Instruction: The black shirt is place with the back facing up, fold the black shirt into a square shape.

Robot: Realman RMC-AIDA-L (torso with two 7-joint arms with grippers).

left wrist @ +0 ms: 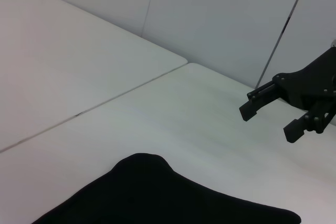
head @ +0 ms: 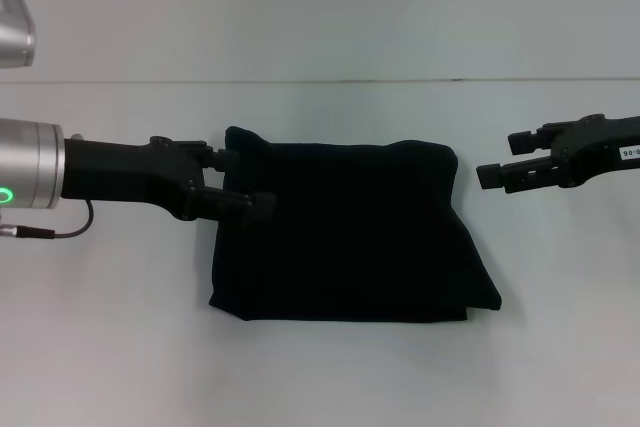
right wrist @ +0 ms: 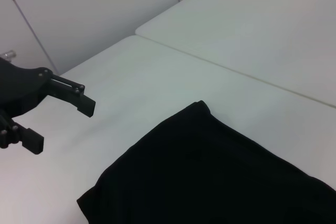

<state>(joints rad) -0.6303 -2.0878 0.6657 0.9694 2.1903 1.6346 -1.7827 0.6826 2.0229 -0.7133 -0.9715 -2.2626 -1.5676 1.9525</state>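
Head view: you see the black shirt (head: pixel 350 232) lying folded into a compact, roughly rectangular block near the middle of the white desk (head: pixel 330 367), its plain black surface up and no lettering visible. Its far edge runs close to the seam that crosses the desk, its near right corner flares outward slightly, and layered edges show along its near side. Your left claw (head: pixel 247 182) sits at the shirt's left edge, near the far left corner, with its two fingers spread apart, one by the corner and one lower over the cloth margin; whether either finger touches the fabric cannot be told. Your right claw (head: pixel 493 174) hangs just beside the shirt's far right corner, clear of the cloth, fingers parted and holding nothing. Left wrist view: the shirt's raised corner (left wrist: pixel 144 182) fills the lower part, and the right claw (left wrist: pixel 268 119) shows beyond it with separated fingers. Right wrist view: the shirt (right wrist: pixel 220 177) lies flat on the desk (right wrist: pixel 252 35), with the open left claw (right wrist: pixel 58 121) beyond its edge.
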